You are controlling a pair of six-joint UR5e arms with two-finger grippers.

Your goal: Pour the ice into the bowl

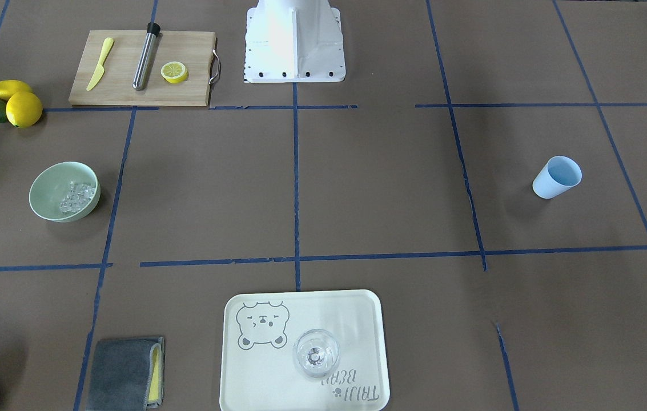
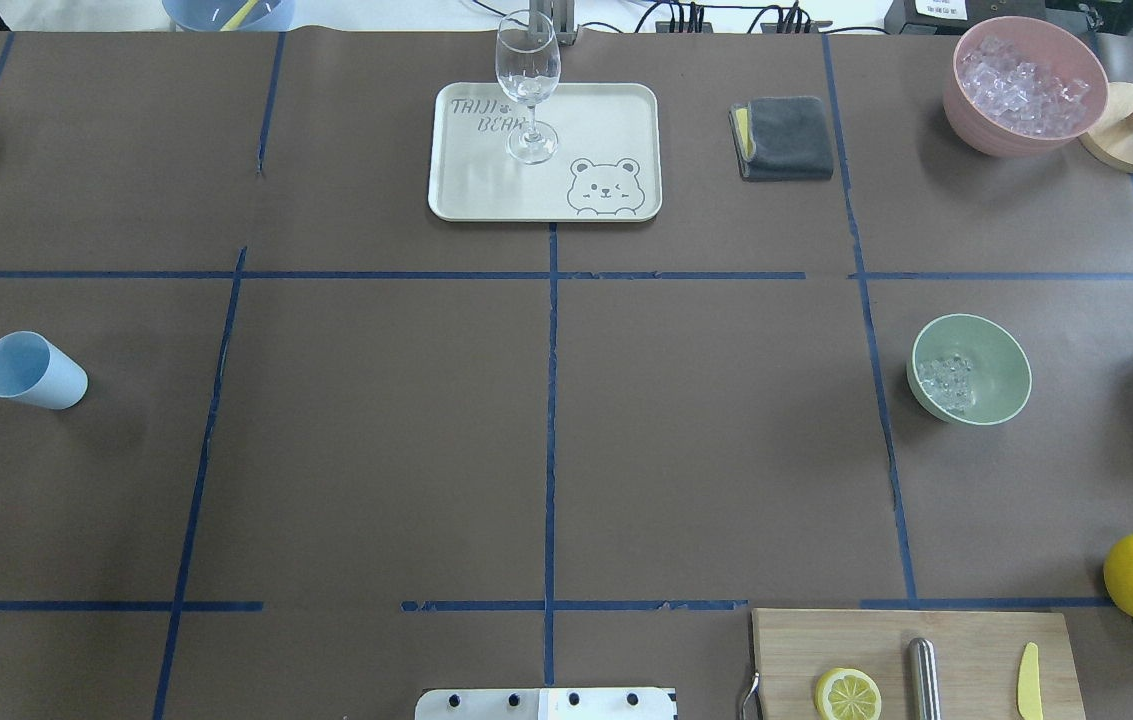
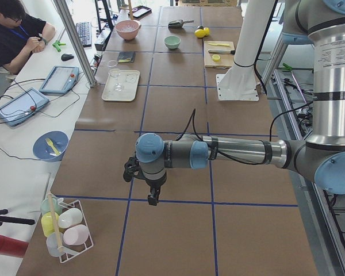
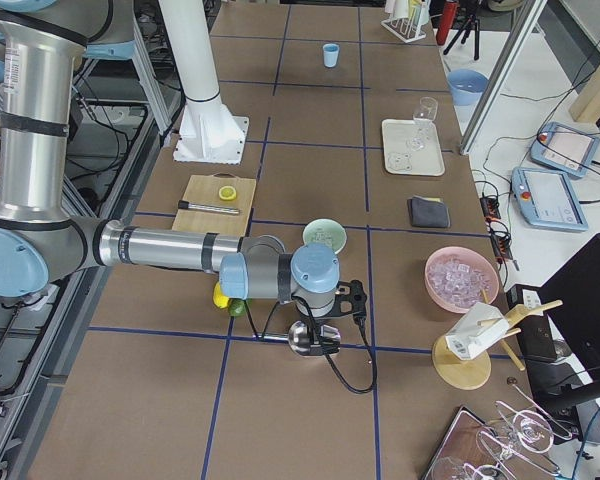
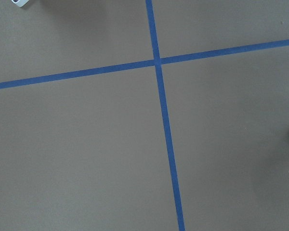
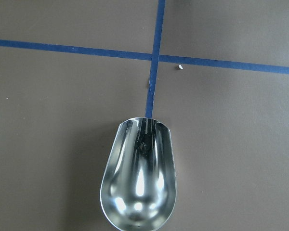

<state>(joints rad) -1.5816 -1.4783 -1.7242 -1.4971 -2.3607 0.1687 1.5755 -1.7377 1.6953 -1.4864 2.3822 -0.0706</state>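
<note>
Clear ice [image 1: 79, 197] lay in the mint bowl [image 1: 37, 194] on the tabletop [image 1: 386, 188], so the pour looked done. An empty metal scoop [image 6: 138, 178] lay on the table below the right gripper [image 4: 328, 328], seemingly drawn clear of the bowl. The left gripper [image 3: 152, 192] waited well apart. Neither gripper held anything.

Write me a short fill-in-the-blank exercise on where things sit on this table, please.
1. The ice lies in the ___.
2. The scoop is ___: there is no ice in it.
3. The glass stands upright on the ___.

Missing words: bowl; empty; tray.
</note>
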